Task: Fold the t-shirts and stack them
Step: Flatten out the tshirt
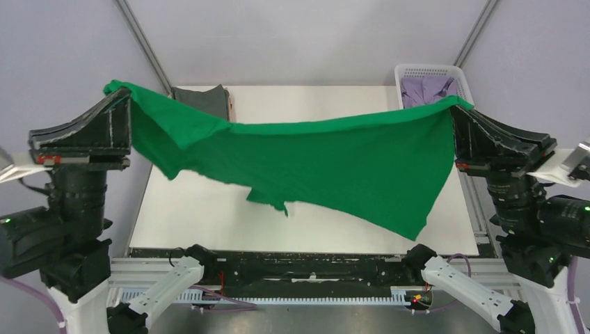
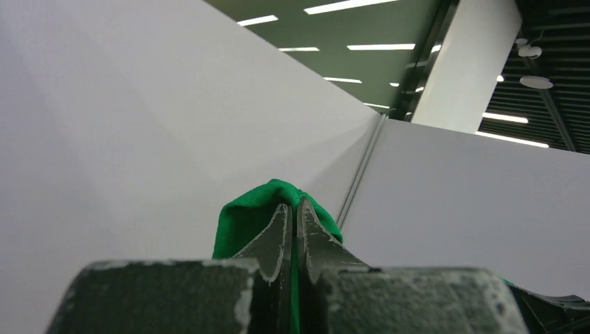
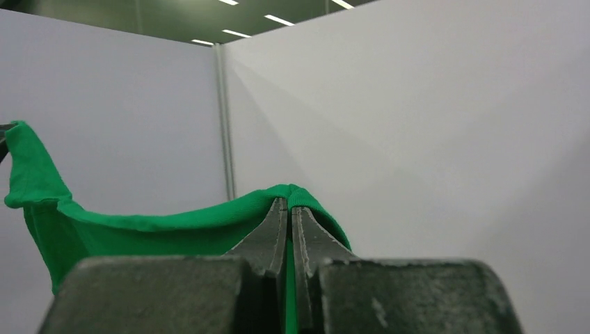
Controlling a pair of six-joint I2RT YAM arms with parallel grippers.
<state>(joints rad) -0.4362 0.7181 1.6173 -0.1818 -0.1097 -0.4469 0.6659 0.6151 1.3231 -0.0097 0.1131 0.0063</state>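
The bright green t-shirt (image 1: 327, 163) hangs in the air, stretched between my two grippers above the table. My left gripper (image 1: 124, 92) is shut on its left top corner; the cloth (image 2: 243, 216) wraps over the fingertips in the left wrist view, where the gripper (image 2: 293, 203) points up. My right gripper (image 1: 456, 104) is shut on the right top corner; green cloth (image 3: 174, 226) drapes over its tips in the right wrist view, where the gripper (image 3: 288, 203) also points up. A dark grey t-shirt (image 1: 205, 101) lies folded at the table's far left. A lavender t-shirt (image 1: 426, 90) lies in the basket.
A white mesh basket (image 1: 430, 71) stands at the far right corner. The white table top (image 1: 195, 216) shows below the hanging shirt. A thin tan and red edge (image 1: 231, 106) shows beside the dark grey shirt. Frame posts rise at both back corners.
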